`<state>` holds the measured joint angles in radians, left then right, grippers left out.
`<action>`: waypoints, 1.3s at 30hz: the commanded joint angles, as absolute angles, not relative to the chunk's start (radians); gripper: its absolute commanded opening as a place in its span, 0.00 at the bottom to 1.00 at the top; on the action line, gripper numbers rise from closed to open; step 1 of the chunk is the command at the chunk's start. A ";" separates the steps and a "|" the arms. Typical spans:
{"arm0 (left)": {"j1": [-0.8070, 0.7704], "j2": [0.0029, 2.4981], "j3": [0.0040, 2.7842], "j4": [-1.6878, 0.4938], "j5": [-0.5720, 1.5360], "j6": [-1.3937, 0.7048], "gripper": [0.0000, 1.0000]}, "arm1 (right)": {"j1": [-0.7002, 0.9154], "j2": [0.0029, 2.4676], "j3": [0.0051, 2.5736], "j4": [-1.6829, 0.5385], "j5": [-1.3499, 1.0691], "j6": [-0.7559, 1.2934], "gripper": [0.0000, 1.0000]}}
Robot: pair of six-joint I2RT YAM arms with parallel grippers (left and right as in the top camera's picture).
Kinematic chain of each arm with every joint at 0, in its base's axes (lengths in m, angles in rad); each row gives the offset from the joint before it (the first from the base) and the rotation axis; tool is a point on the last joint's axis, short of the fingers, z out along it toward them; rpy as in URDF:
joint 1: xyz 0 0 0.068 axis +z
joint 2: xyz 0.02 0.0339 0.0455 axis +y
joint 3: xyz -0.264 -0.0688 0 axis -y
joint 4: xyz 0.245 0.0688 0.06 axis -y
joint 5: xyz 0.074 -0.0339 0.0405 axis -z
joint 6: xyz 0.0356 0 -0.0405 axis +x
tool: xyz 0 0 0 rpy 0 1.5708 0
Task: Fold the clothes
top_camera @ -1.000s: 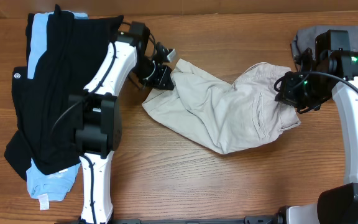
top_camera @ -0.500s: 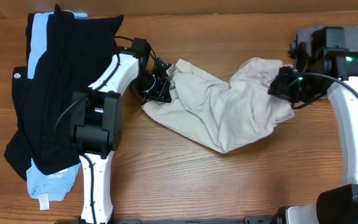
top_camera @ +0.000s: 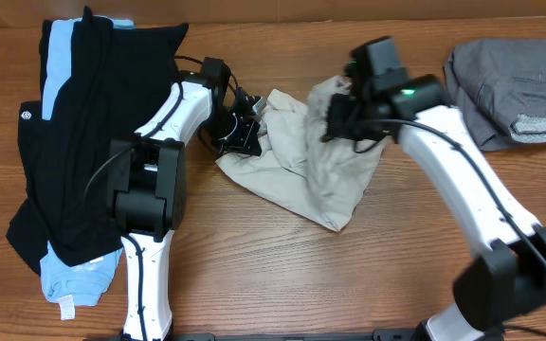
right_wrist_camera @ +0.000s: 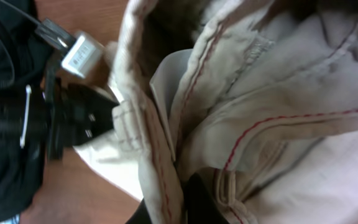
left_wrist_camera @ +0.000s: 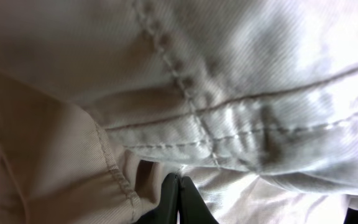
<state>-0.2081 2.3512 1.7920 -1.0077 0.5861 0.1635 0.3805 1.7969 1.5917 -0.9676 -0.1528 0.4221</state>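
The beige khaki shorts (top_camera: 297, 166) lie crumpled mid-table. My left gripper (top_camera: 247, 130) is shut on their left edge; in the left wrist view the shorts' cloth (left_wrist_camera: 166, 74) fills the frame and the black fingertips (left_wrist_camera: 171, 193) press together in it. My right gripper (top_camera: 341, 118) is shut on the shorts' other end and holds it lifted over the middle of the shorts. In the right wrist view folds with red stitching (right_wrist_camera: 253, 93) hang around the fingers (right_wrist_camera: 194, 196). Black garments (top_camera: 93, 133) with a small white logo lie over a light-blue one (top_camera: 60, 43) at the left.
A folded grey garment (top_camera: 505, 80) lies at the back right. The light-blue garment's lower end (top_camera: 79, 279) sticks out near the front left. The left arm's base (top_camera: 184, 336) stands between the dark pile and the shorts. Brown wooden table (top_camera: 349, 275) shows in front.
My right gripper has swung from the far right to the left, carrying the shorts' right end up and over the middle. The grey garment is now uncovered. The left gripper has moved down a little.
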 commanded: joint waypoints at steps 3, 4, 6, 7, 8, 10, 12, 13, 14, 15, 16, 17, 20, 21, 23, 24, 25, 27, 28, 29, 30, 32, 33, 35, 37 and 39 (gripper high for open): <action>-0.212 2.352 1.782 -1.005 0.566 0.156 0.04 | 0.473 1.897 1.616 -0.809 -0.215 0.500 0.04; -0.212 2.352 1.782 -1.005 0.566 0.156 0.04 | 0.490 1.908 1.616 -0.782 -0.221 0.503 0.04; -0.212 2.352 1.782 -1.005 0.566 0.156 0.04 | 0.519 1.915 1.616 -0.748 -0.220 0.503 0.04; -0.212 2.352 1.782 -1.005 0.566 0.156 0.04 | 0.527 1.915 1.616 -0.737 -0.218 0.503 0.17; -0.212 2.352 1.782 -1.005 0.566 0.156 0.04 | 0.534 1.915 1.617 -0.725 -0.219 0.503 0.38; -0.212 2.352 1.782 -1.005 0.566 0.156 0.04 | 0.537 1.911 1.621 -0.716 -0.233 0.502 0.70; -0.210 2.352 1.783 -1.010 0.566 0.156 0.04 | 0.531 1.897 1.631 -0.726 -0.247 0.503 0.78; -0.207 2.352 1.787 -1.018 0.566 0.154 0.04 | 0.524 1.887 1.639 -0.737 -0.249 0.503 0.80; -0.201 2.350 1.798 -1.034 0.566 0.148 0.04 | 0.516 1.876 1.650 -0.752 -0.252 0.503 0.81; -0.193 2.350 1.815 -1.056 0.566 0.149 0.04 | 0.505 1.861 1.665 -0.775 -0.253 0.502 0.82; -0.183 2.349 1.839 -1.086 0.566 0.149 0.04 | 0.492 1.847 1.682 -0.802 -0.255 0.502 0.82; -0.174 2.348 1.863 -1.116 0.566 0.149 0.04 | 0.478 1.833 1.699 -0.831 -0.256 0.502 0.82; -0.133 2.347 1.987 -1.251 0.548 0.150 0.05 | 0.440 1.795 1.734 -0.912 -0.256 0.497 0.82; -0.118 2.347 2.036 -1.303 0.535 0.150 0.07 | 0.427 1.780 1.737 -0.941 -0.256 0.494 0.82; -0.095 2.347 2.124 -1.392 0.511 0.150 0.18 | 0.411 1.764 1.737 -0.982 -0.256 0.490 0.82; -0.081 2.347 2.179 -1.443 0.498 0.150 0.23 | 0.405 1.762 1.737 -1.002 -0.255 0.490 0.82; -0.069 2.347 2.230 -1.487 0.487 0.150 0.27 | 0.402 1.762 1.736 -1.015 -0.255 0.490 0.82; -0.048 2.347 2.326 -1.559 0.475 0.153 0.33 | 0.402 1.766 1.725 -1.024 -0.244 0.482 0.82; -0.039 2.347 2.369 -1.586 0.470 0.154 0.34 | 0.402 1.770 1.718 -1.020 -0.236 0.483 0.81; -0.030 2.347 2.417 -1.613 0.465 0.154 0.35 | 0.407 1.778 1.711 -1.012 -0.233 0.483 0.79; -0.019 2.347 2.472 -1.639 0.463 0.154 0.35 | 0.413 1.789 1.703 -0.998 -0.231 0.482 0.76; -0.004 2.347 2.555 -1.665 0.464 0.153 0.35 | 0.426 1.813 1.687 -0.964 -0.200 0.483 0.61; 0.002 2.347 2.592 -1.670 0.464 0.153 0.34 | 0.431 1.827 1.676 -0.944 -0.175 0.485 0.48; 0.014 2.347 2.661 -1.674 0.464 0.148 0.34 | 0.436 1.856 1.652 -0.907 -0.130 0.513 0.18; 0.026 2.347 2.721 -1.674 0.463 0.142 0.34 | 0.436 1.891 1.627 -0.870 -0.104 0.545 0.04; 0.036 2.347 2.759 -1.674 0.463 0.140 0.35 | 0.436 1.924 1.622 -0.846 -0.110 0.551 0.04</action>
<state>0.0177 2.3566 2.6919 -1.6722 0.4725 0.1520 0.4355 1.8702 1.6463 -0.8639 -0.1600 0.5213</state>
